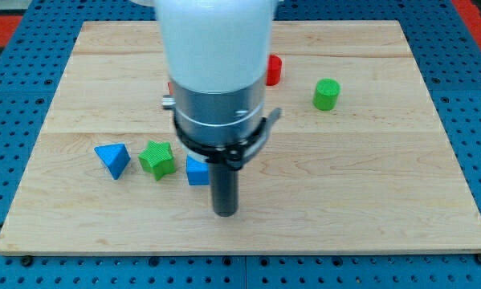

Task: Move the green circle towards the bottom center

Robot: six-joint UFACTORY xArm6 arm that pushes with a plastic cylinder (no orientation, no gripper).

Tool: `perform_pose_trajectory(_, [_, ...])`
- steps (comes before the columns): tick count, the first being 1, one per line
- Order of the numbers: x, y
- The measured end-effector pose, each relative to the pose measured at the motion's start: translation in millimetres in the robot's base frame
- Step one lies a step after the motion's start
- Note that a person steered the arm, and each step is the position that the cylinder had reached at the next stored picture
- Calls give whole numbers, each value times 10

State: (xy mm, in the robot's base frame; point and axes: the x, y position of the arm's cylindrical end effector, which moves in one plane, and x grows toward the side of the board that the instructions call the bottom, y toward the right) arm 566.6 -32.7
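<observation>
The green circle is a short green cylinder standing on the wooden board at the view's upper right. My tip is the lower end of a dark rod near the bottom centre of the board, well to the lower left of the green circle and apart from it. A blue block sits just left of the rod, partly hidden by it.
A green star and a blue triangle-like block lie at the view's left. A red block shows at the top centre, partly hidden by the arm's body. Another red bit peeks out left of the arm.
</observation>
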Motion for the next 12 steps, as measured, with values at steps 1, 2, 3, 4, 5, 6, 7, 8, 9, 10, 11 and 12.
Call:
perform_pose_trajectory(1, [-188, -163])
perform_pose_trajectory(2, [-337, -173])
perform_pose_trajectory(3, [-347, -173])
perform_pose_trajectory(4, [-145, 10])
perform_pose_trajectory(5, [-146, 846])
perform_pose_trajectory(6, [-574, 1568])
perform_pose_trajectory(7, [-1339, 1966])
perform_pose_trajectory(8, [-2094, 1973])
perform_pose_trajectory(9, [-2403, 1695])
perform_pose_trajectory(10, [-2325, 1609])
perform_pose_trajectory(11, [-2010, 1794])
perform_pose_trajectory(12, [-1599, 1776])
